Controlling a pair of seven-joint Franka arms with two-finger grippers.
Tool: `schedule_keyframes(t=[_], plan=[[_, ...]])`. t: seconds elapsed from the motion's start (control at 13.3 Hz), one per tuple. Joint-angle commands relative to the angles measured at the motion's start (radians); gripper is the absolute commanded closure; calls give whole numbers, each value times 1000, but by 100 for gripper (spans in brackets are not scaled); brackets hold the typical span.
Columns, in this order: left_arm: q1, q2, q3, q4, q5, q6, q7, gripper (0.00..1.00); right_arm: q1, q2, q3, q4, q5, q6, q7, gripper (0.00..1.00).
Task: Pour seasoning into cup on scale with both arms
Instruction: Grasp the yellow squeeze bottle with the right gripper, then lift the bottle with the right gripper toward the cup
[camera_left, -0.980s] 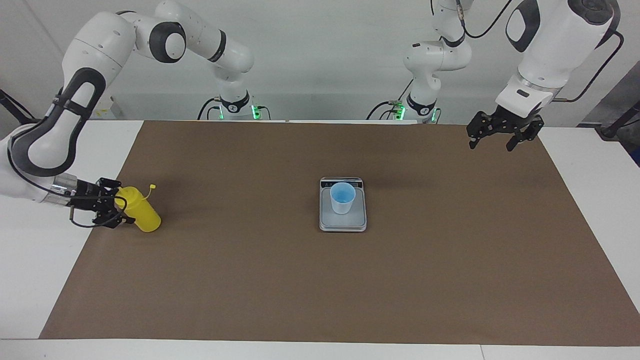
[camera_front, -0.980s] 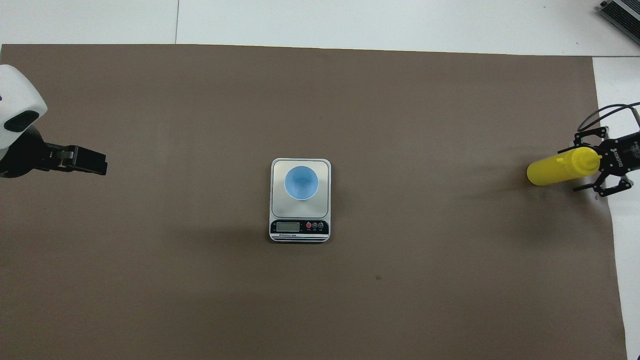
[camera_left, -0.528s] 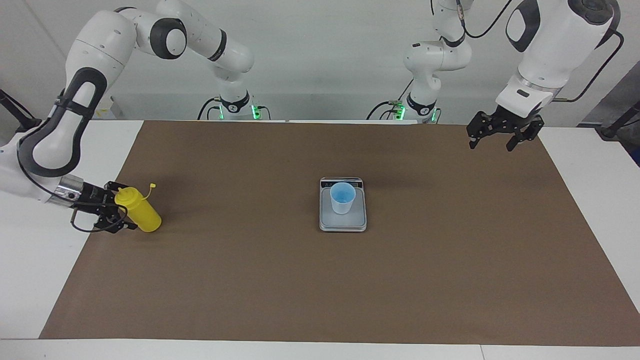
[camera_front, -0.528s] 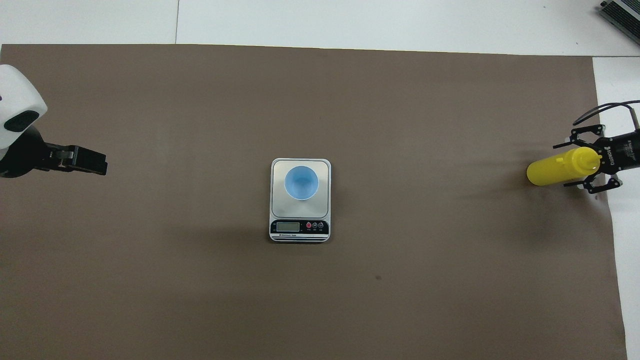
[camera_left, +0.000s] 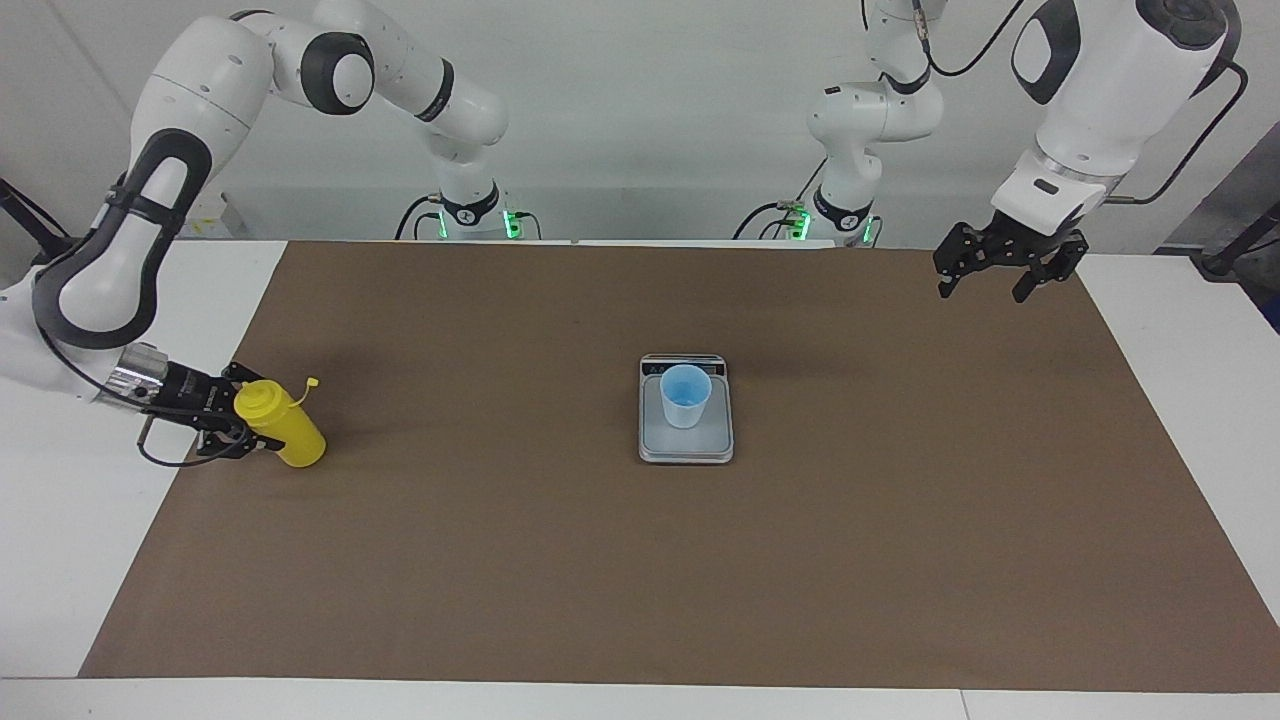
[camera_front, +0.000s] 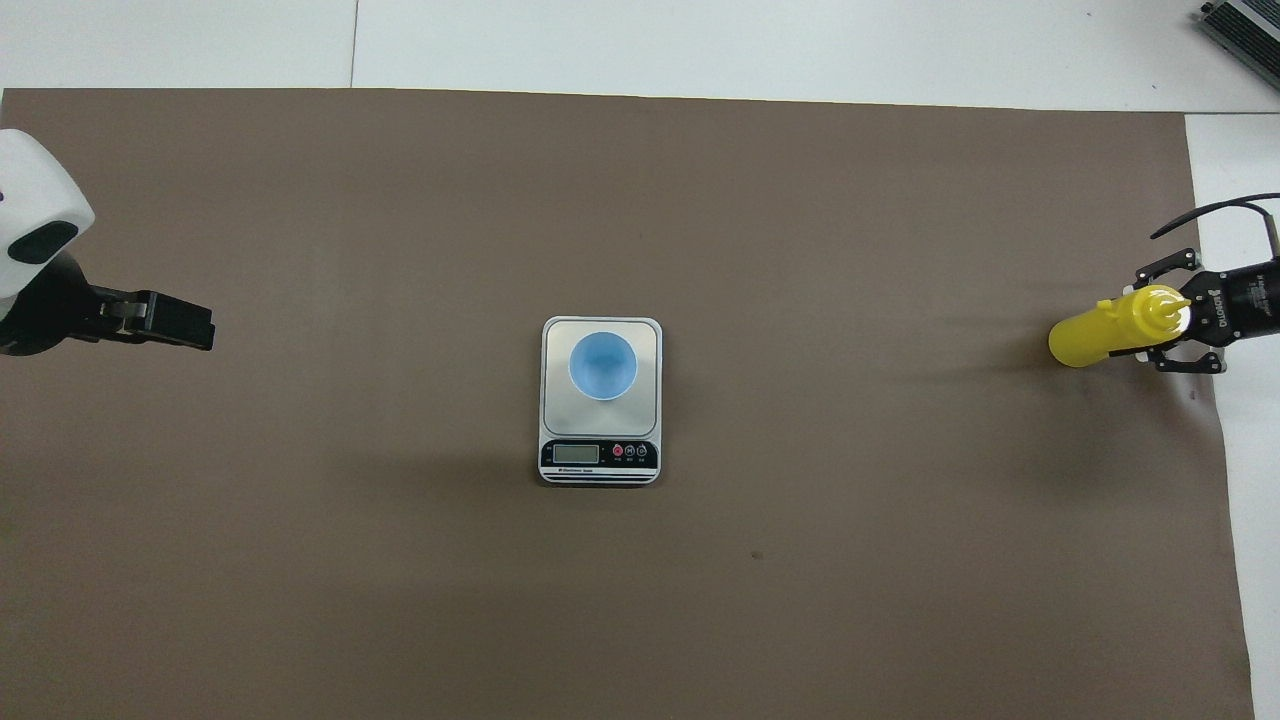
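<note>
The yellow seasoning bottle (camera_left: 287, 436) stands tilted on the brown mat at the right arm's end of the table, its small cap hanging off the nozzle. It also shows in the overhead view (camera_front: 1095, 338). My right gripper (camera_left: 248, 412) is shut on the bottle's upper part, low over the mat's edge (camera_front: 1162, 320). The light blue cup (camera_left: 685, 396) stands upright on the silver-grey scale (camera_left: 686, 448) at mid table, also seen from overhead as cup (camera_front: 603, 365) on scale (camera_front: 556, 402). My left gripper (camera_left: 982, 290) waits open and empty, raised over the mat's corner at the left arm's end (camera_front: 190, 325).
A brown mat (camera_left: 900, 520) covers most of the white table (camera_left: 70, 540). The scale's dark display strip (camera_front: 600, 453) faces the robots. Nothing else lies on the mat.
My right gripper's fingers have drawn in around the bottle's top, and the top has shifted a little with them. The left arm, cup and scale have not moved.
</note>
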Motion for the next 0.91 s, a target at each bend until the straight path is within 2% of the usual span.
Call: schedule_keyframes(t=[0.0,0.23,0.53,0.83], plan=[[11,-29,-5,-28,-12,-5,-7,0,2,-40,10,-38,22,14,52,100],[11,-29,-5,-29,-12,-5,-7,0,41,-85,10,-38,21,31,118,100],[11,-29,-5,-29,-12,-5,-7,0,145,-200,8,-96,4,178,254,100],[11,-29,-5,-28,-12,-5,-7,0,280,-255,7,-109,-36,322,430,100]])
